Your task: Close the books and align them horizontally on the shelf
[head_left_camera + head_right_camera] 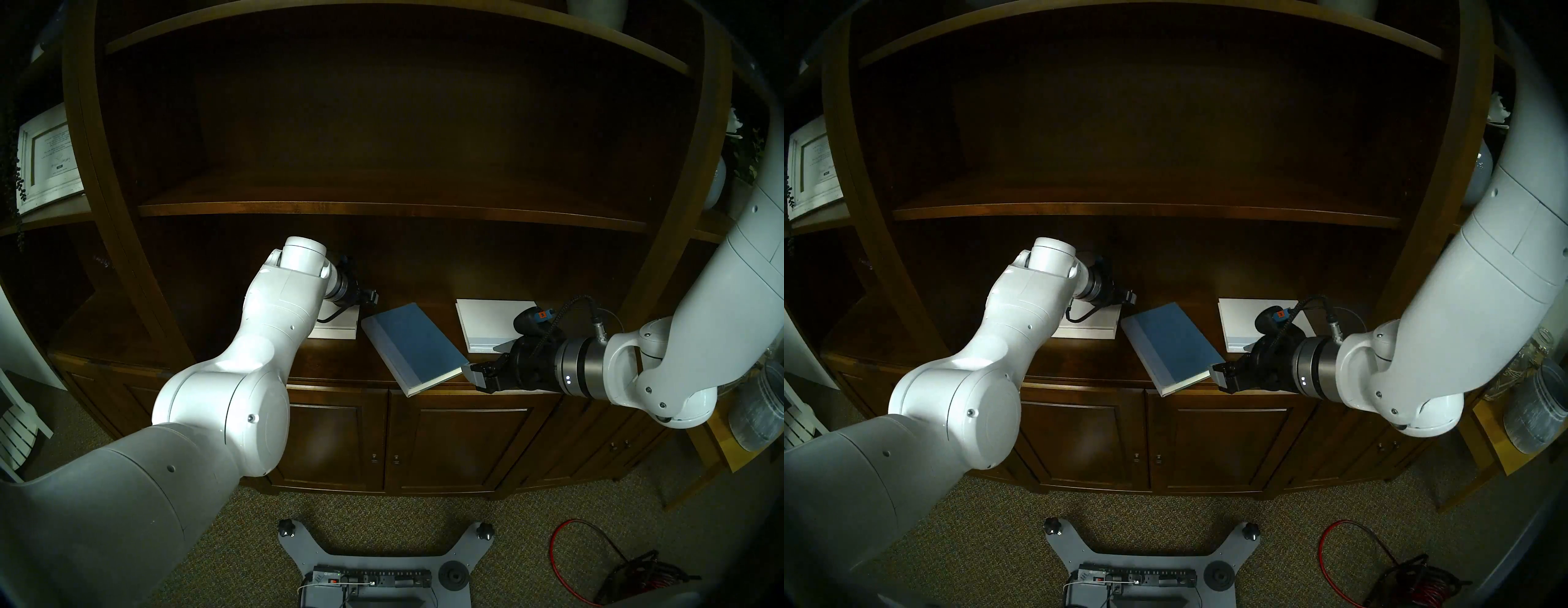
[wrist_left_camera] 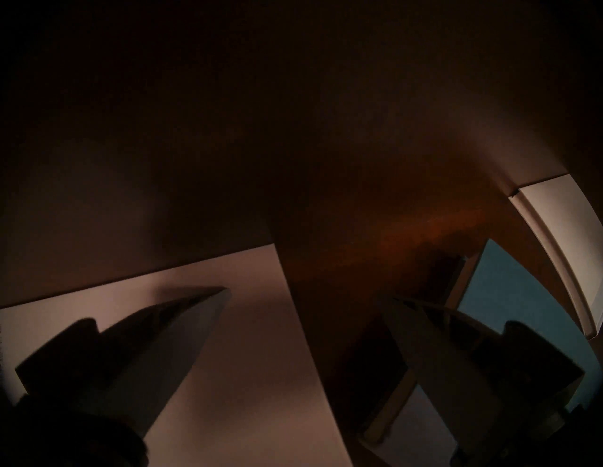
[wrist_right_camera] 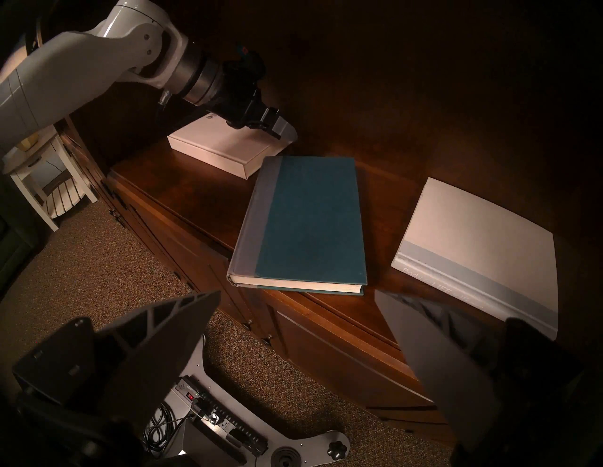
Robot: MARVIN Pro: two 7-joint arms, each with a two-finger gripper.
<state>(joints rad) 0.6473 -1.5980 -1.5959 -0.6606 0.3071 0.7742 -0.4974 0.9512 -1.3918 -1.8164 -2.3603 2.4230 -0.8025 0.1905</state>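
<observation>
Three closed books lie flat in a row on the shelf (image 1: 339,365), the deep, glossy red-brown ledge of a dark wooden bookcase above panelled cabinet doors (image 1: 458,441). The blue book (image 1: 418,342) sits in the middle, turned askew, one corner jutting past the front edge of the shelf. A white book (image 1: 337,329) lies just beside it on the robot's left, and a second white book (image 1: 488,322) lies apart on the right. From the head views the left arm hides most of the left white book and the right gripper covers part of the right one. The right wrist view shows more: a barcode on the left white book (image 3: 228,148), a paler strip along the spine side of the blue book (image 3: 310,221), and a pale blue band with faint lettering on the right white book (image 3: 483,248). It also shows the left gripper (image 3: 282,128) poised over the far corner of the left white book; whether it touches cannot be told. The left wrist view, very dark, shows that gripper's jaws spread wide with nothing between them. The right gripper (image 1: 481,373) hangs in front of the shelf near the blue book's jutting corner, jaws wide and empty. Carpet (image 1: 382,518) covers the floor below.
</observation>
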